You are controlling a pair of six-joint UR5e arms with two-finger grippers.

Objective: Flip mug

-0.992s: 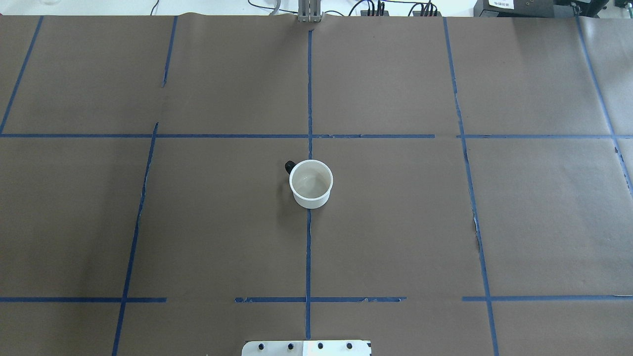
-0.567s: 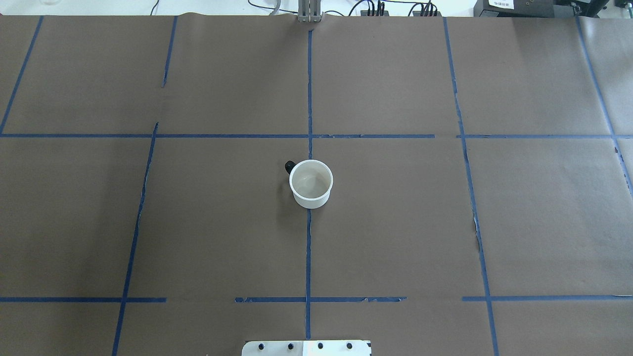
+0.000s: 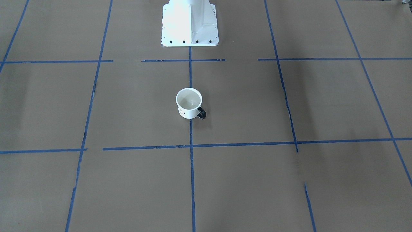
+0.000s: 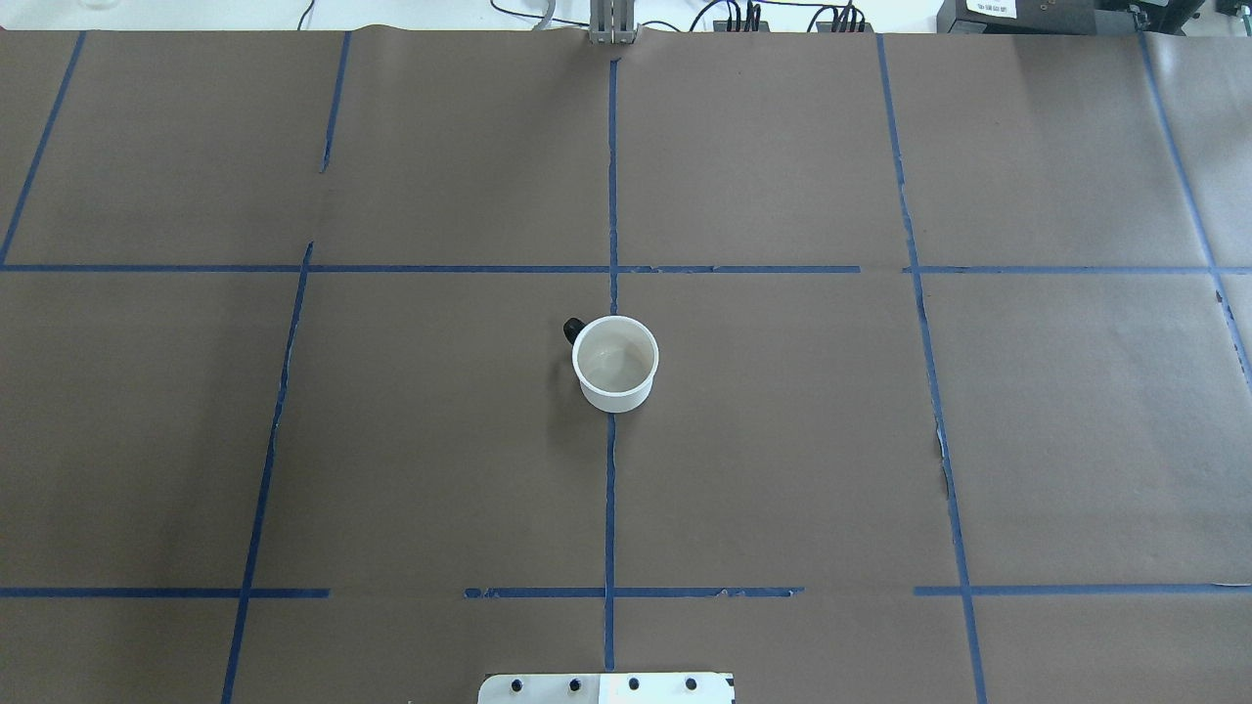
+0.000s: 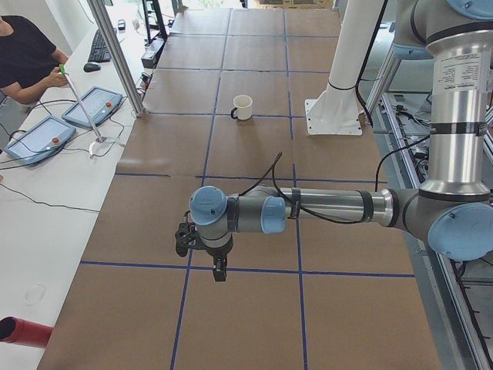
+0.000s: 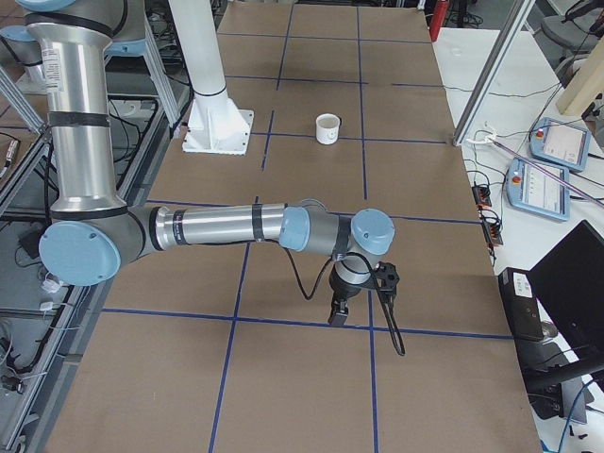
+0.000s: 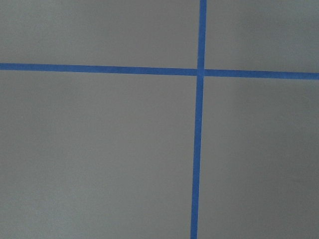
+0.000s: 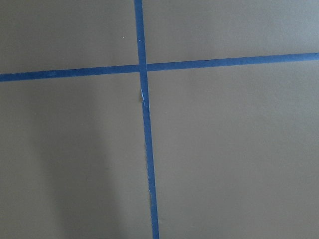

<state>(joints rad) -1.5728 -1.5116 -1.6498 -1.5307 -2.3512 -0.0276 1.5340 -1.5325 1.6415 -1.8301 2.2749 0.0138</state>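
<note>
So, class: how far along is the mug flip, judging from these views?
Nothing looks done: the mug stands upright, mouth up, on the table. Nothing is in hand: the left gripper and right gripper hang far from it. To do: reaching, grasping, flipping.

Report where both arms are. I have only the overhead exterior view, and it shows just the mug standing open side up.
Observer: The left pincer hangs above a tape crossing toward the table's end on the robot's left, far from the mug.
Operator: Give me the right one.
Observer: The right pincer hangs pointing down toward the opposite end, also far from the mug. I cannot tell whether either pincer is open.
Operator: Describe the mug's far wall.
Observer: A black smiley face is drawn on the side turned away from the robot.
</note>
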